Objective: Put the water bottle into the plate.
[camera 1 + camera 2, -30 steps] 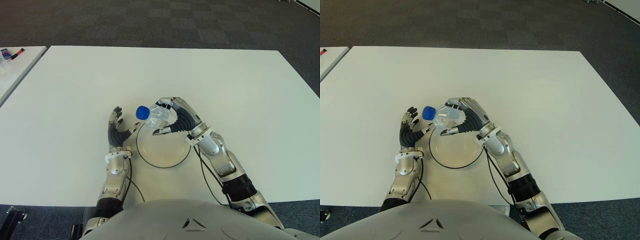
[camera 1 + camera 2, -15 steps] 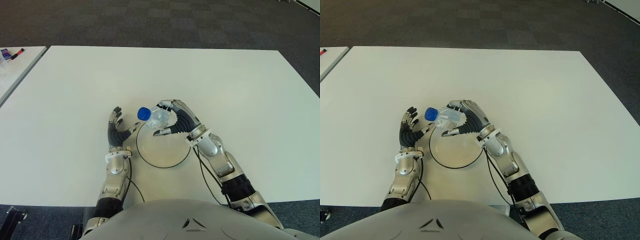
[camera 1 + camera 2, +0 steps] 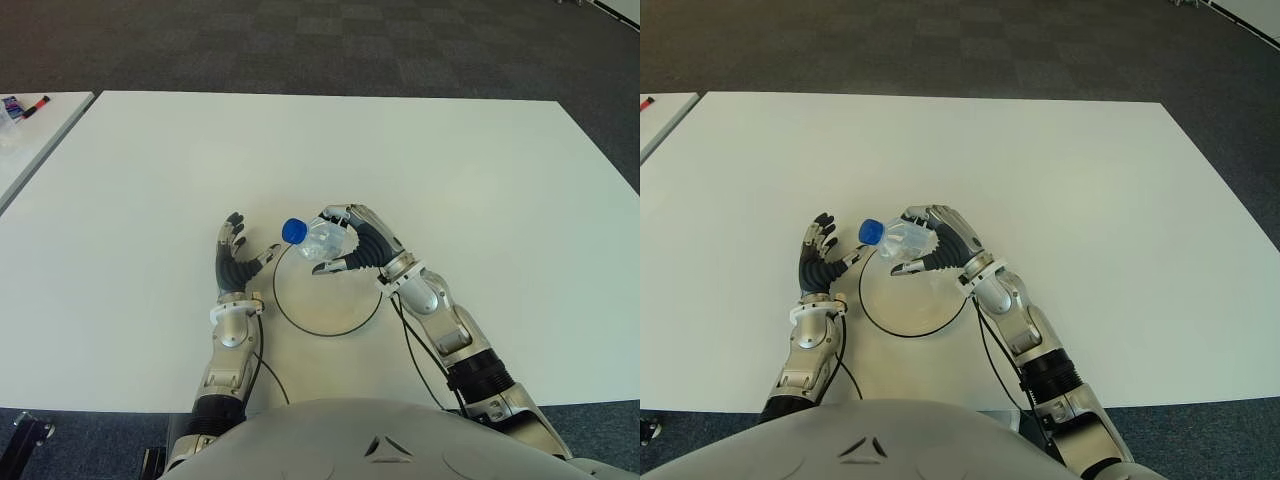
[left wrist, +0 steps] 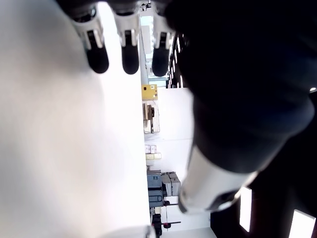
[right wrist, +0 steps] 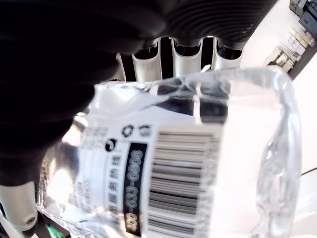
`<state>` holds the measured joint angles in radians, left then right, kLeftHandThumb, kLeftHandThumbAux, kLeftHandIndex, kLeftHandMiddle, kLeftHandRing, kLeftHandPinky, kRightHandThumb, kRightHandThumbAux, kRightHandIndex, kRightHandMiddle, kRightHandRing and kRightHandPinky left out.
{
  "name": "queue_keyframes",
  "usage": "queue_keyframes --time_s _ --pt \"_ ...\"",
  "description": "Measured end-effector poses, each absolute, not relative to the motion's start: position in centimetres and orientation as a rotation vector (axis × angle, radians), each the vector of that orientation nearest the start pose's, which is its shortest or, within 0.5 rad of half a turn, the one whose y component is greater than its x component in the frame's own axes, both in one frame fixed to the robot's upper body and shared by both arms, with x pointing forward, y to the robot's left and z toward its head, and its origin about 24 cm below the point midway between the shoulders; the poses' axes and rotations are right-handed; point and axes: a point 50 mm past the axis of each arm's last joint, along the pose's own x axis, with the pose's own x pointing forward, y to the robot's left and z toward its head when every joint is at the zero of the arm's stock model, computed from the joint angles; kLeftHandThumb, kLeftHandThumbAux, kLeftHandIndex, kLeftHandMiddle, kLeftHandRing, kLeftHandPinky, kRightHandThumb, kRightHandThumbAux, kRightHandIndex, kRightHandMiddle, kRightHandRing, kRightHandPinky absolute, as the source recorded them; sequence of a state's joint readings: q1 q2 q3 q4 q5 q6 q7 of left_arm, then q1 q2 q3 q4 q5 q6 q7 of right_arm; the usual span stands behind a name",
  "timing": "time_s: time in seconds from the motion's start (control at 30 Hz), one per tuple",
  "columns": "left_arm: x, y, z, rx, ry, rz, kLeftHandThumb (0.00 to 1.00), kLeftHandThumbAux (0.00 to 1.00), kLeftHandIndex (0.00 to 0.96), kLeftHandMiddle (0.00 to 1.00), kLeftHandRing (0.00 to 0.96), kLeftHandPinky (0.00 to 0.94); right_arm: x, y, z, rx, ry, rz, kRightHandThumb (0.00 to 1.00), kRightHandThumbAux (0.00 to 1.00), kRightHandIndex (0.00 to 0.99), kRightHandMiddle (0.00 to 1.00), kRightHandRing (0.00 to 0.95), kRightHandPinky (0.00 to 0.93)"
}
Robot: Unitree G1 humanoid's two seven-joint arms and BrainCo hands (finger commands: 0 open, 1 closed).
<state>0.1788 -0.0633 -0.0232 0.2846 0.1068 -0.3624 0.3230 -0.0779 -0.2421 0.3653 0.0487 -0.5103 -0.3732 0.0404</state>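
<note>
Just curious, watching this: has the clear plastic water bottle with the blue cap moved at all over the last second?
Yes. The clear plastic water bottle, held in the right hand, has shifted slightly right, its cap now over the round black-rimmed plate's far-left rim.

A clear water bottle point(image 5: 198, 163) fills most of the right wrist view, seen from very close. Its plastic wall is creased and dented, with bright glints along the folds. A white label point(image 5: 148, 183) wraps the body, carrying a black barcode, small recycling marks, fine print and a dark strip with numbers running along it. The right hand point(image 5: 124, 44) closes around the bottle: a broad black mass presses on it from one side, and ribbed black and silver fingers point(image 5: 188, 52) curl against its far wall. A bright white surface point(image 5: 262, 44) shows beyond them.
</note>
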Motion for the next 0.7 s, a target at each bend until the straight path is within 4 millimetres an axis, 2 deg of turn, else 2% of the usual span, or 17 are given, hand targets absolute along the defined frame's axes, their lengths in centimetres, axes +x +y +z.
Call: queue_keyframes --time_s 0.37,0.7 --pt "19.8 15.1 -2.5 0.048 0.085 0.312 0.0 0.963 0.137 0.155 0.135 0.152 22.9 -9.9 3.2 -0.745 -0.287 0.597 0.955 0.657 0.387 0.506 0.524 0.857" --pt "19.6 14.8 -2.5 0.045 0.083 0.301 0.0 0.967 0.144 0.159 0.136 0.147 22.8 -10.6 2.9 -0.76 -0.259 0.598 0.954 0.657 0.386 0.506 0.521 0.856"
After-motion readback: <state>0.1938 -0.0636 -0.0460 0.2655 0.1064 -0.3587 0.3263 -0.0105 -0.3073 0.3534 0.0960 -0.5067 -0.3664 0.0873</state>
